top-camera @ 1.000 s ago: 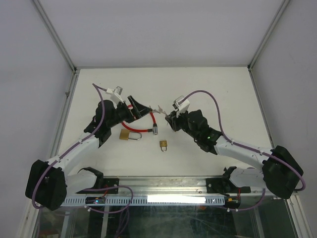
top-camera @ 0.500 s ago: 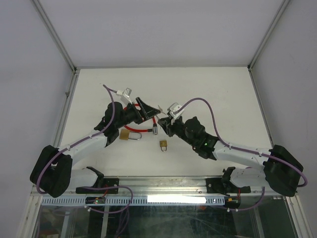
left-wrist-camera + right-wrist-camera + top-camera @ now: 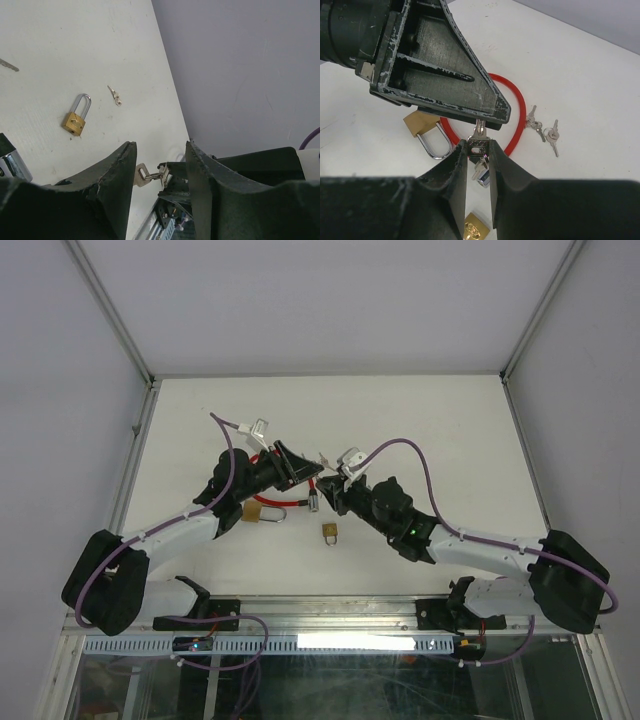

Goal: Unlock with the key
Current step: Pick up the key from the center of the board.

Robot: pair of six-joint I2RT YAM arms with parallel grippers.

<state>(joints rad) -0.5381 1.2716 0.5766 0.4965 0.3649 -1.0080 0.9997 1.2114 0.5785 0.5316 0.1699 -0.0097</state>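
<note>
The table (image 3: 430, 430) is the biggest thing here, and my 2 arms meet above its middle. My left gripper (image 3: 160, 146) stands part open, its jaws on either side of the key (image 3: 479, 131). One finger is just beside the blade and the other is apart from it, so it grips nothing yet. My right gripper (image 3: 478, 146) is clamped on the key's head, holding it in the air above the red cable (image 3: 516, 105).

The big padlock (image 3: 257, 511) lies left of and nearer than the key, and the small padlock (image 3: 329, 532) lies nearer again. Spare keys (image 3: 540, 127) lie beside the cable. I cannot tell which lock this key fits.

I judge this to be a handover between my grippers. To do it well, my left pads should meet the blade's flat faces squarely. My right should hold firm until that pinch is sure. A skewed pinch could twist the key or drop it onto the cable.
</note>
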